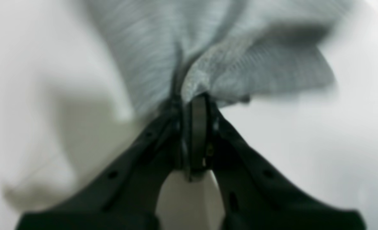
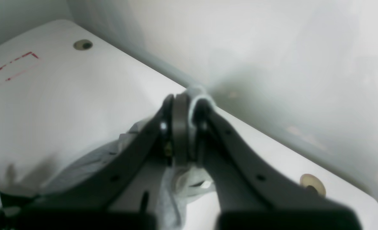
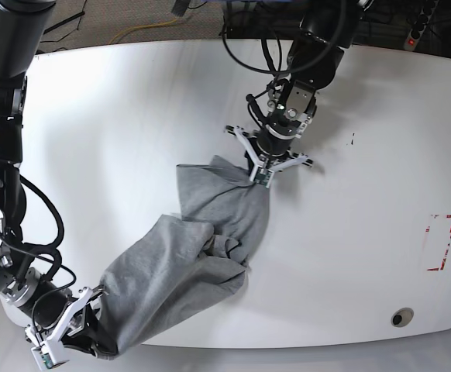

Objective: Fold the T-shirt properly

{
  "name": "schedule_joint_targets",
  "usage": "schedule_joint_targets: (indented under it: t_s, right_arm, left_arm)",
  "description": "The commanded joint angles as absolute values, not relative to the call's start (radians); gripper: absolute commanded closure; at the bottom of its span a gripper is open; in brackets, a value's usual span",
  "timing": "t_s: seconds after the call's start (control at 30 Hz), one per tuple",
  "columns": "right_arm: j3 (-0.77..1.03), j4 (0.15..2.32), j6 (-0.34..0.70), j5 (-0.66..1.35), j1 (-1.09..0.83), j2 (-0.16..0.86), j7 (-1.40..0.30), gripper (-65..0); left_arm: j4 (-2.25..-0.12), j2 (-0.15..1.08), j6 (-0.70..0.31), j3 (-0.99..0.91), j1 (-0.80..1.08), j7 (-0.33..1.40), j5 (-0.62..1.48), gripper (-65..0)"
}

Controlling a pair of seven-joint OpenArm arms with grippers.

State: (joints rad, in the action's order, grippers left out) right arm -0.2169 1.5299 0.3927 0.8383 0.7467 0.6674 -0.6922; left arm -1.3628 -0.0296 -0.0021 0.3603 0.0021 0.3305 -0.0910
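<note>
Folding has not begun in any visible sense. The T-shirt (image 3: 187, 263) lies bunched and twisted in a long diagonal strip across the desk (image 3: 132, 116), running from near the desk's middle toward its near edge on the base view's left. No sleeve, hem or neckline is laid flat, and no lettering shows. In my judgement the garment must first be spread out and squared before any fold is made; all of the task remains.

The left pincer (image 3: 263, 172) is lowered close to the desk's middle with its jaws closed on the far end of the shirt; the left wrist view shows grey cloth pinched between them and fanning out beyond. The right pincer (image 3: 64, 332) sits at the near edge, partly off the desk, jaws likewise closed on the shirt's other end, with a small tuft of fabric showing at the tips in the right wrist view. The cloth between the two grips is slack and crumpled.
</note>
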Motion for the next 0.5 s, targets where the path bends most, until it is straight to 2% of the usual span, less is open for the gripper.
schedule_joint_targets:
  t_s: [0.0, 0.1, 0.37, 0.47]
  right_arm:
    - [-0.202, 1.508, 0.387, 0.846, 0.816, 0.685, -0.657, 0.0]
    - [-0.205, 1.468, 0.387, 0.846, 0.852, 0.684, -0.657, 0.0]
    - [-0.208, 1.386, 0.387, 0.846, 0.961, 0.665, -0.656, 0.0]
    - [-0.209, 1.356, 0.387, 0.846, 1.015, 0.639, -0.657, 0.0]
  left_arm:
    - [-1.475, -0.035, -0.002, 0.282, 0.013, 0.392, -0.091, -0.1]
    - [-1.581, 0.015, -0.024, 0.217, 0.028, 0.418, -0.090, -0.1]
    - [-1.768, 0.051, -0.061, 0.018, 0.019, 0.504, -0.091, -0.1]
    - [-1.844, 0.087, -0.104, -0.031, -0.033, 0.568, -0.090, -0.1]
